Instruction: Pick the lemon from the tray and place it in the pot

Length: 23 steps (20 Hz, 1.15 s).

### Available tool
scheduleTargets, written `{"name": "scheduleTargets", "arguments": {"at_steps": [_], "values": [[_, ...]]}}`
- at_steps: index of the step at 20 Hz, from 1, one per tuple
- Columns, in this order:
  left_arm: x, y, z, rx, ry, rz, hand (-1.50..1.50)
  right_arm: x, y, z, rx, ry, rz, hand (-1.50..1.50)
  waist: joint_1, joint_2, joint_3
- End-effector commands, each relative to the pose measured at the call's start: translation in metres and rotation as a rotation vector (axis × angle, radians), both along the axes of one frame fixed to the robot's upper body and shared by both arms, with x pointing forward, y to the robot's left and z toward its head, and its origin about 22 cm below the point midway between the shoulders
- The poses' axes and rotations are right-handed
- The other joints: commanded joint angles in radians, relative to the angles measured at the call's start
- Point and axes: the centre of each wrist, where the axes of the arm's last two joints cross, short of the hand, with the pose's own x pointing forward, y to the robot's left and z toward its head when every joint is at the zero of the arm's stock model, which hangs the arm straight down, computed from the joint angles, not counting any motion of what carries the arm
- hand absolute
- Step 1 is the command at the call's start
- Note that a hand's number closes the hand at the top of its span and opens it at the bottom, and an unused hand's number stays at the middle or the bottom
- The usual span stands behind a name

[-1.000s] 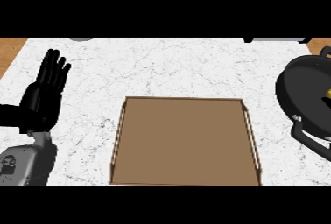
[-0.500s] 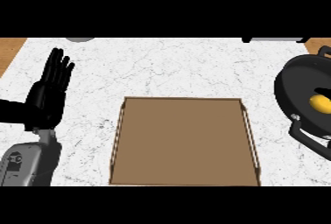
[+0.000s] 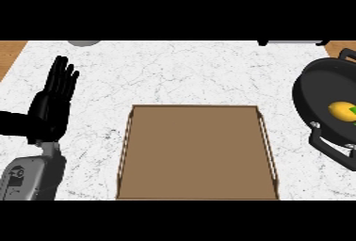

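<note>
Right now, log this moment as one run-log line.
lemon: in pot | tray: nothing on it | left hand: open, resting at view's left | right hand: not in view | placement: looks done

1. the lemon (image 3: 340, 111) is lying inside the pot, a small yellow oval with a bit of green showing at its right end, sitting toward the right side of the pot's dark floor.
2. the pot (image 3: 313, 101) is standing upright at the right edge of the counter, black and round, partly running out of view; one handle is sticking out at its top and another at its lower left, with small silver rivets showing.
3. the tray (image 3: 198, 150) is lying flat in the middle of the counter, brown and rectangular with a low raised rim, just left of the pot and apart from it.
</note>
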Motion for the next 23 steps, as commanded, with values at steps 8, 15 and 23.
{"name": "scheduleTargets", "arguments": {"at_steps": [8,15,23], "values": [[-0.008,0.01,0.007,-0.002,0.002,0.002,0.0,-0.085,-0.074,-0.007,0.099,-0.192,-0.074,-1.5,0.004,0.001,0.001],[0.0,0.0,-0.003,0.021,-0.01,0.004,0.0,-0.136,-0.106,-0.015,0.077,-0.198,-0.109,-1.5,0.009,0.005,0.002],[0.001,-0.009,0.013,0.009,-0.014,-0.036,0.0,-0.191,-0.136,0.009,0.06,-0.202,-0.122,-1.5,0.013,0.006,0.005]]}}
